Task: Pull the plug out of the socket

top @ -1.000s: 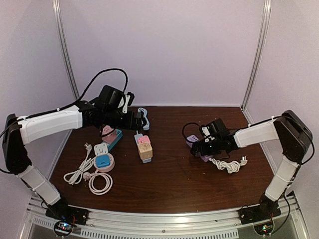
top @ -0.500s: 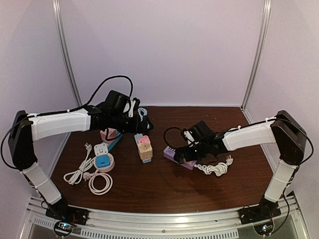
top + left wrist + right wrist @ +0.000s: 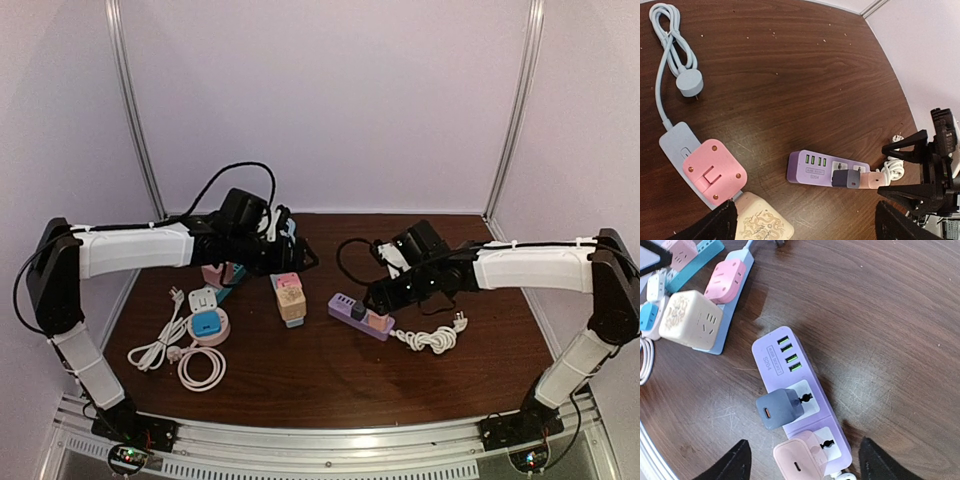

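Right wrist view looks down on the lilac plastic power strip (image 3: 790,371) with four green ports, lying near the middle of the dark wooden table (image 3: 900,310). A grey-blue cube plug (image 3: 780,409) and a pale pink cube plug (image 3: 797,464) sit in its sockets. The right gripper (image 3: 805,460) hovers with its fingers apart on either side of the pink plug, touching neither flank and likely lined up to close. The left gripper (image 3: 805,225), spread wide, hangs nearby, perhaps to brace the strip. A second ago the strip lay further right. It now sits nearer the centre, and both arms reach inward.
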`<state>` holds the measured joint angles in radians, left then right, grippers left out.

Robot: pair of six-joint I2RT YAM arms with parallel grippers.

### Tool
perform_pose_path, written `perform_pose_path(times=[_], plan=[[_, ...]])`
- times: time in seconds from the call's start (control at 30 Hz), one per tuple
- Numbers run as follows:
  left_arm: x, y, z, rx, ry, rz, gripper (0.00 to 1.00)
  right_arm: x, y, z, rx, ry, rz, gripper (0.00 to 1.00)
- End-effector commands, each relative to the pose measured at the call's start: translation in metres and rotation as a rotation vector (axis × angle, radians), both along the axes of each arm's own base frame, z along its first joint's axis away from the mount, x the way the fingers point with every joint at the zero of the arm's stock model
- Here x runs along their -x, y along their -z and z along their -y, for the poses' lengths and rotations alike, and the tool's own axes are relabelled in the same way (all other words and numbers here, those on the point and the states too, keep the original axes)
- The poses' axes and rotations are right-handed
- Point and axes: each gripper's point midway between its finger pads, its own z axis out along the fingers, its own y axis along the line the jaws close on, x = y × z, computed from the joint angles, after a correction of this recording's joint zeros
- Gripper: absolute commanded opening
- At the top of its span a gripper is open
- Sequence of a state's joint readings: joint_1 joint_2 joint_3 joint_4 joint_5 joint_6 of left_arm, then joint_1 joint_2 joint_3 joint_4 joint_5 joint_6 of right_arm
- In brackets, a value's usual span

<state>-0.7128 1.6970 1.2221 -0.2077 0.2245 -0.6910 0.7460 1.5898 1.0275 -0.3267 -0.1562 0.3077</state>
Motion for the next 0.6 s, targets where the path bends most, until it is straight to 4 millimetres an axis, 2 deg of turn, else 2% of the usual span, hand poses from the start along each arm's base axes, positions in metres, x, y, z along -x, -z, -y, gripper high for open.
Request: perform_pose_path(times=[0.0, 0.13, 0.3, 0.57], plan=[[-0.001, -0.017, 0.026, 0.085, 0.044, 0.010, 0.98, 0.013, 0.001, 0.006, 0.050, -0.094, -0.028, 0.70], [0.000, -0.019, 0.039, 0.110, 0.071, -0.008, 0.98, 0.020, 0.001, 0.007, 0.070, -0.156, -0.021, 0.64], [0.002, -0.018, 0.052, 0.141, 0.107, -0.041, 0.98, 0.014, -0.005, 0.010, 0.112, -0.178, 0.030, 0.50], [0.010, -0.017, 0.074, 0.216, 0.157, -0.115, 0.98, 0.012, 0.000, 0.004, 0.124, -0.242, 0.058, 0.45]])
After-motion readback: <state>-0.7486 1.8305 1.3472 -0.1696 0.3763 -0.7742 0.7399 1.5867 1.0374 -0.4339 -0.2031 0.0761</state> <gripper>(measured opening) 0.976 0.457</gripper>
